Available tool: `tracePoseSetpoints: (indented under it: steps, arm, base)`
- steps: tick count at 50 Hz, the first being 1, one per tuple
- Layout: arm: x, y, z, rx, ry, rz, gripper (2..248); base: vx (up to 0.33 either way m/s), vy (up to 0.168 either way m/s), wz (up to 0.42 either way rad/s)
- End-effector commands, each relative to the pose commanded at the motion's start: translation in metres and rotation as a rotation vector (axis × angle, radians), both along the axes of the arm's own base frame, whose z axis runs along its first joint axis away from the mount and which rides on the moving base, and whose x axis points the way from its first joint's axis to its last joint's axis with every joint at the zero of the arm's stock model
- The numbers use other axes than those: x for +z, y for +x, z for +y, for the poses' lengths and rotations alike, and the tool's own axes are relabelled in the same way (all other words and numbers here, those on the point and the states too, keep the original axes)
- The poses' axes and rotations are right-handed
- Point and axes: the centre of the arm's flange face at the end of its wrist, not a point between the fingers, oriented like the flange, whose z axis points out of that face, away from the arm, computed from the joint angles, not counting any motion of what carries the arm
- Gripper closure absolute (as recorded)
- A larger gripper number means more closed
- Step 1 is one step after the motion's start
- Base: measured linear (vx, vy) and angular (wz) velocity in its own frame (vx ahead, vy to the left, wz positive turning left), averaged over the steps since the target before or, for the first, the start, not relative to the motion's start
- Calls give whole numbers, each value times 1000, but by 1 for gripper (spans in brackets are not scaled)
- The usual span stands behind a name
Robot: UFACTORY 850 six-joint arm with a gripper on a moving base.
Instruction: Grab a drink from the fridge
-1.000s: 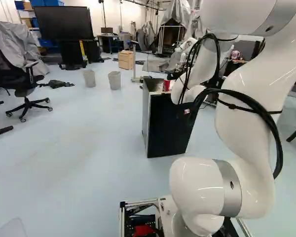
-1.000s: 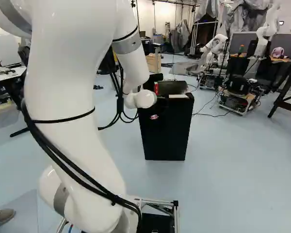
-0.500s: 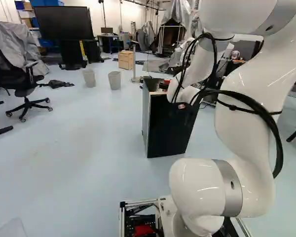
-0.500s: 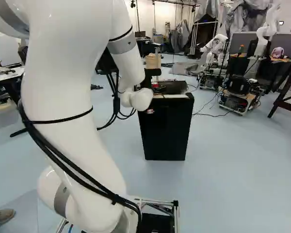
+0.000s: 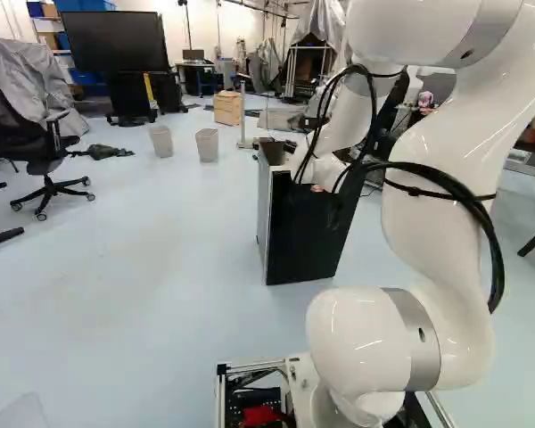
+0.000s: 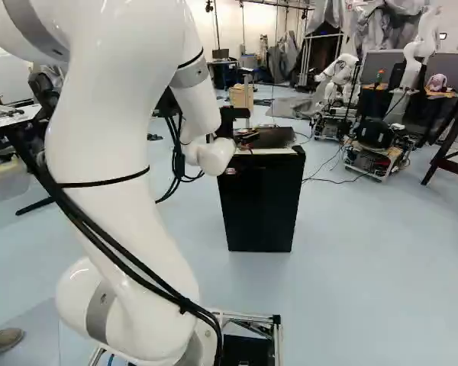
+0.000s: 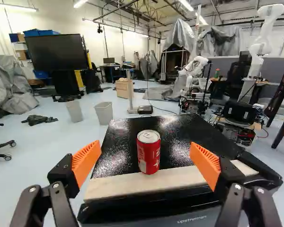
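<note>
Red can [image 7: 148, 152] on fridge [image 6: 261, 206] | we're judging it slick, dentable, weighty if full | we're favouring mid-body, light squeeze | gripper [image 7: 146, 152] spread, empty

Left base view: arm [image 5: 437, 196] hides part of fridge [image 5: 303, 236] top; chair [image 5: 13, 120] cut by edge. Wrist view: fridge front cropped.
</note>
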Motion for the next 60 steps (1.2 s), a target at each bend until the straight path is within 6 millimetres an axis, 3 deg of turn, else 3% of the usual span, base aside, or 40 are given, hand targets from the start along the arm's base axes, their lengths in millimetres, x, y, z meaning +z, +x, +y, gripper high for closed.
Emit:
tracePoseSetpoints:
  steps: [29,60]
  arm:
    - [-35,34,20,35,10,39,3]
    - [-67,79,-2,4,12,51,3]
  base:
    - [0,0,0]
    - [0,0,0]
